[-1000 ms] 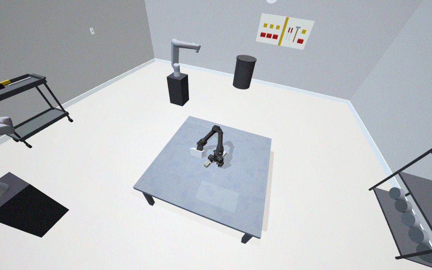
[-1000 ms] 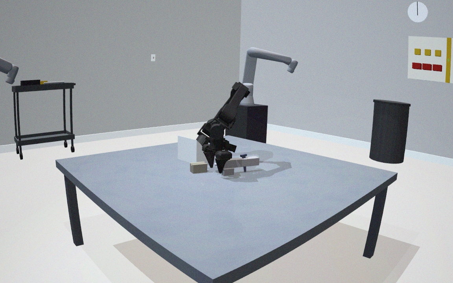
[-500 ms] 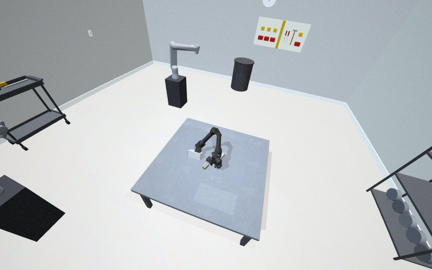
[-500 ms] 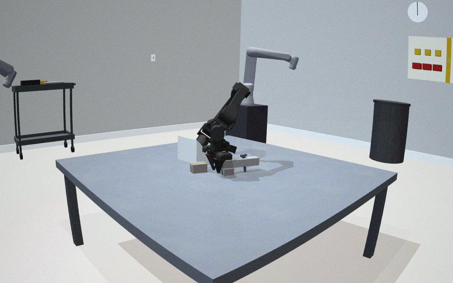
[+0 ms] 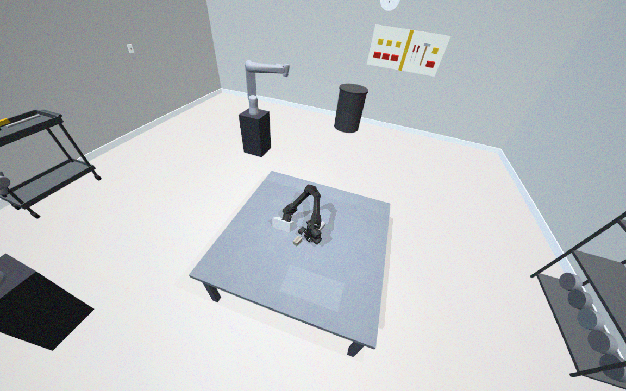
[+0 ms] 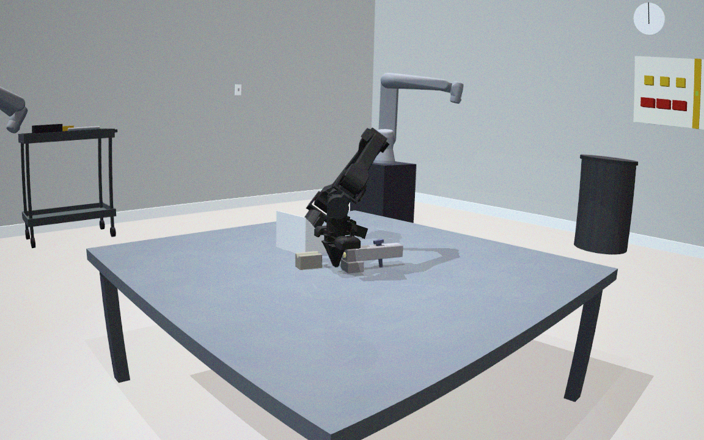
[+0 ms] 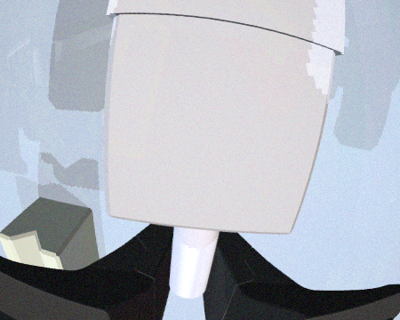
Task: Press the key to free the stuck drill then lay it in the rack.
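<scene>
Pulling step in hand.
We are clenching the drill (image 7: 192, 276) in the gripper (image 5: 309, 238) (image 6: 336, 263) (image 7: 192, 215), its shank jutting from the housing (image 6: 390, 252) (image 7: 209, 124); next, presumably drawing it straight out, then toward the grooved rack (image 5: 297, 240) (image 6: 308, 261) (image 7: 53, 218).

Your end effector (image 5: 311, 238) (image 6: 336, 264) (image 7: 192, 215), closed on the drill's shank, has smooth black fingers like matt plastic. The shank (image 7: 192, 267) between them, toward six o'clock in the wrist view, looks white, smooth and slightly glossy, like polished plastic. Above it, at twelve o'clock, you have a pale housing (image 6: 374, 252) (image 7: 213, 124) with a smooth, matt, plastic-like face. At eight o'clock in that view, the notched rack block (image 5: 297, 240) (image 6: 308, 261) (image 7: 53, 224) looks matt and smooth-faced, cream and grey-olive. Your blue-grey counter (image 5: 257, 252) (image 6: 310, 328) (image 7: 364, 222) looks smooth, with a faint satin sheen in the top view toward six o'clock.
</scene>
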{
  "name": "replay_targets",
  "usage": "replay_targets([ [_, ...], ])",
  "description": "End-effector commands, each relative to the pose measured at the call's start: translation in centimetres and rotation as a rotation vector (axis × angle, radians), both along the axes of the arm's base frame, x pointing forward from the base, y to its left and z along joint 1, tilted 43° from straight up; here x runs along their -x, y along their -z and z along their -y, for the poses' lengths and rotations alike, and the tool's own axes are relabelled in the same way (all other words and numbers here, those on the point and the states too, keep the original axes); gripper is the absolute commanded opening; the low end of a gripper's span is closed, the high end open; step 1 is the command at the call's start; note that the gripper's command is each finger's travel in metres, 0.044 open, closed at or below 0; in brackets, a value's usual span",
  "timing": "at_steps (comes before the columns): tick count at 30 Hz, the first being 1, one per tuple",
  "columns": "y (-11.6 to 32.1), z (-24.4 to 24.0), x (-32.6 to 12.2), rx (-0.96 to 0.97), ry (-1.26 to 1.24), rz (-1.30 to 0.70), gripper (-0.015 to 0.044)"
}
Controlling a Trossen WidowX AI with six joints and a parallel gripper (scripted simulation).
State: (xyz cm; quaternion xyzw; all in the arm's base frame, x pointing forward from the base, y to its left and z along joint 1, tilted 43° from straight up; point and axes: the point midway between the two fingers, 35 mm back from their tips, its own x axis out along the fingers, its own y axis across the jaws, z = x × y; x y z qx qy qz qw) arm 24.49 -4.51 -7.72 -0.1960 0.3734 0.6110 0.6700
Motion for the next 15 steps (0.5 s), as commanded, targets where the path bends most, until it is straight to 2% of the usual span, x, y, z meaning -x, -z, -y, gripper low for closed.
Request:
replay_targets([
  [1,0.2,0.3,0.1,-0.002,0.001,-0.001,0.0],
  [15,1.5,1.8,0.6,-0.001,0.001,-0.001,0.0],
])
